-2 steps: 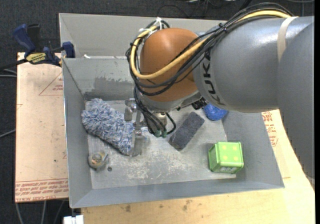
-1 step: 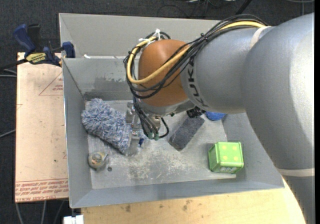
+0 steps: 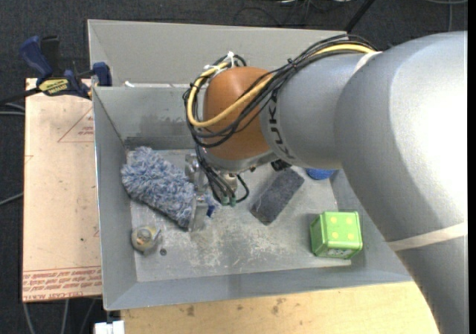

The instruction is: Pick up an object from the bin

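Observation:
My gripper (image 3: pixel 199 212) reaches down from under the arm's orange cover into the left middle of the bin. It stands at the right end of a blue-grey fuzzy cloth (image 3: pixel 155 182), touching or just above its edge. The cloth lies stretched along the bin's left side. A dark grey oblong block (image 3: pixel 276 196) lies just right of the gripper, apart from it. A small round brownish knob (image 3: pixel 144 236) rests on the floor to the lower left of the gripper.
A green die with pale dots (image 3: pixel 337 234) sits near the bin's front right corner. A blue thing (image 3: pixel 321 173) peeks out from under the arm at the right. The arm covers the bin's back right part.

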Robot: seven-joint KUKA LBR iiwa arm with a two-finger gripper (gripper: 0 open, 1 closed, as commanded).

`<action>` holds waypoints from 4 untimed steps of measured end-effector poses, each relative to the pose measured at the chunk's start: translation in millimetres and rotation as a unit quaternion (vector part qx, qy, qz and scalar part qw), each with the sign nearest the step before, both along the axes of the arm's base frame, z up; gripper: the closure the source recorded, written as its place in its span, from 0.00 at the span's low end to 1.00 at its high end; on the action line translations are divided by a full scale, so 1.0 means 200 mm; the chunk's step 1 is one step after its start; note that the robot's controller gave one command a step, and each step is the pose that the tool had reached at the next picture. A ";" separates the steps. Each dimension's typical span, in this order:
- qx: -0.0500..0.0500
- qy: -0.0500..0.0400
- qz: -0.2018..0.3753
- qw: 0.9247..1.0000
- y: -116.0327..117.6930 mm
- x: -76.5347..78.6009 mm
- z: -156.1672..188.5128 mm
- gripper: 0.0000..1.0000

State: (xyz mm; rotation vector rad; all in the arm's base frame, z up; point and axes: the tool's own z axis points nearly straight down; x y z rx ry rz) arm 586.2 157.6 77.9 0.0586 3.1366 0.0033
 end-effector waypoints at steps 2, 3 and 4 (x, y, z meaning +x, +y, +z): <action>0.001 -0.002 0.000 1.000 0.00 0.01 0.01 0.00; -0.001 0.002 0.009 1.000 -0.04 -0.03 -0.04 1.00; 0.000 0.002 0.009 1.000 -0.04 -0.03 -0.04 1.00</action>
